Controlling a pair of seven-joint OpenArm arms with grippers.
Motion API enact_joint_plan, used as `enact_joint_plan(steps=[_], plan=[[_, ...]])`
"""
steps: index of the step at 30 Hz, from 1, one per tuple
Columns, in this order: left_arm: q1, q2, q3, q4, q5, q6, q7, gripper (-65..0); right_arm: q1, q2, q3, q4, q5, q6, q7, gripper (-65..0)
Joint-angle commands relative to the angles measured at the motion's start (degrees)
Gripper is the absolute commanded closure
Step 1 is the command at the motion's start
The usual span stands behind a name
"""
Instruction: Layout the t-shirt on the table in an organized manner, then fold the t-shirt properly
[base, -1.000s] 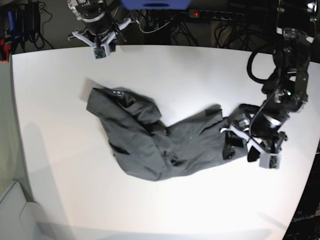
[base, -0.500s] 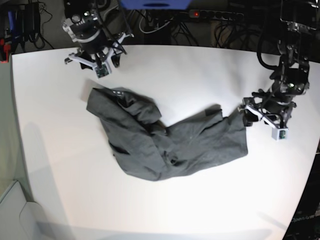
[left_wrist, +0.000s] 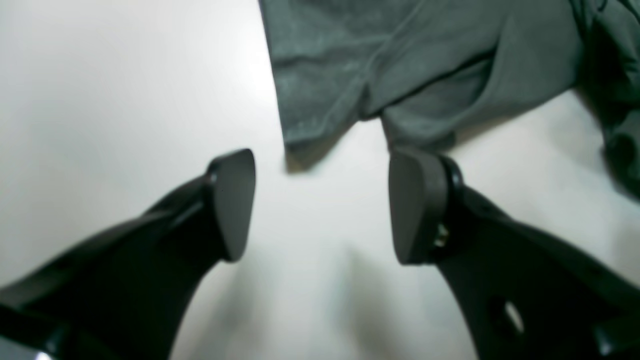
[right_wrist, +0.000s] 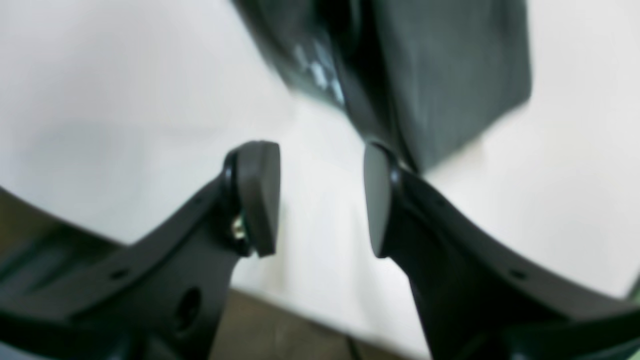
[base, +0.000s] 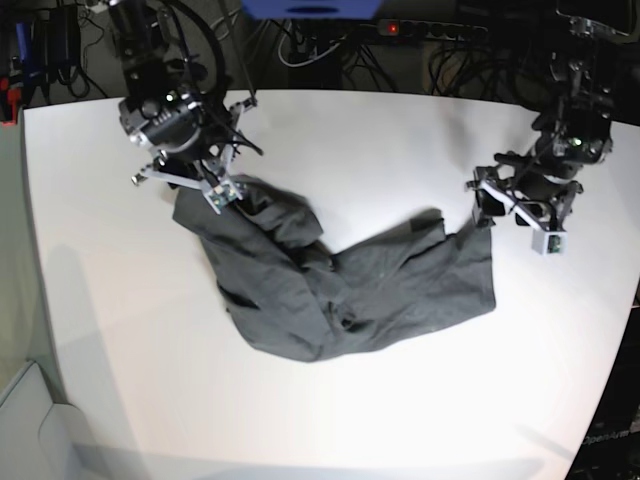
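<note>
Dark charcoal-grey soft cloth t-shirt (base: 340, 280) lies crumpled on my large white matte table (base: 330, 140), bent in a rough V: one lobe runs up toward the table's far left part in the base view, the other reaches right, ending in a fairly straight edge. Several folds and ridges cross the middle; not laid flat.

My left claw (base: 520, 212) hangs over the table at the shirt's right end, just beside its upper corner. Jaws spread, nothing between them. In the left wrist view (left_wrist: 320, 205) the cloth (left_wrist: 400, 70) edge sits just ahead of the two black pads (left_wrist: 235, 200), bare table showing in the gap.

My right claw (base: 190, 185) is over the shirt's upper-left corner. Jaws spread here too, nothing pinched. Right wrist view (right_wrist: 322, 197): blurred dark cloth (right_wrist: 450, 75) just ahead of the pads; I cannot tell whether one pad (right_wrist: 377, 200) touches it. Table edge visible beneath that claw.
</note>
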Motion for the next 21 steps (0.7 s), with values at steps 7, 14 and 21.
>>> enact_joint_plan(steps=[7, 14, 21], plan=[[3.25, -0.68, -0.84, 1.21, -0.11, 0.00, -1.32, -40.5, 19.43, -2.41, 2.64, 4.37, 1.19, -5.50, 25.91, -31.4], [5.18, 0.12, -0.93, 4.20, 0.33, 0.00, -1.41, -40.4, 17.85, -2.59, 2.64, 4.37, 1.19, -5.50, 24.85, -31.1], [4.92, 0.91, -0.93, 4.29, 0.33, 0.00, -1.41, -40.4, 16.88, -2.50, 1.32, 4.55, 1.19, -5.50, 24.85, -31.0]])
